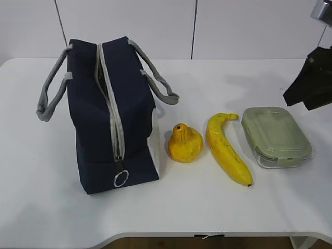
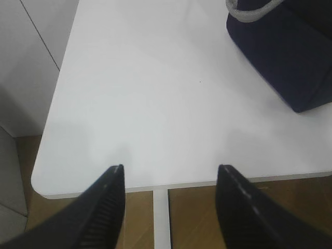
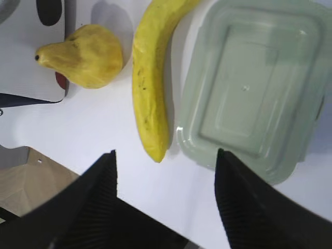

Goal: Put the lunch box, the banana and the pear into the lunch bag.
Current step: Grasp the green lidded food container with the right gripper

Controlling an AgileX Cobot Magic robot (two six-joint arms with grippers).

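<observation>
The navy lunch bag (image 1: 111, 119) stands at the table's left, its grey zipper strip unzipped and the ring pull (image 1: 120, 179) low on the near end. To its right lie the pear (image 1: 185, 142), the banana (image 1: 226, 150) and the green-lidded lunch box (image 1: 276, 136) in a row. My right gripper (image 3: 166, 153) hovers open and empty above them, with the pear (image 3: 85, 57), banana (image 3: 150, 78) and lunch box (image 3: 249, 88) below it. My left gripper (image 2: 170, 168) is open and empty over the table's edge, apart from the lunch bag (image 2: 290, 52).
The white table (image 1: 62, 207) has bare surface in front of and left of the bag. The black right arm (image 1: 311, 78) hangs at the upper right. A grey bag handle (image 2: 249, 10) shows near the left gripper; the wooden floor (image 2: 197, 218) lies below the edge.
</observation>
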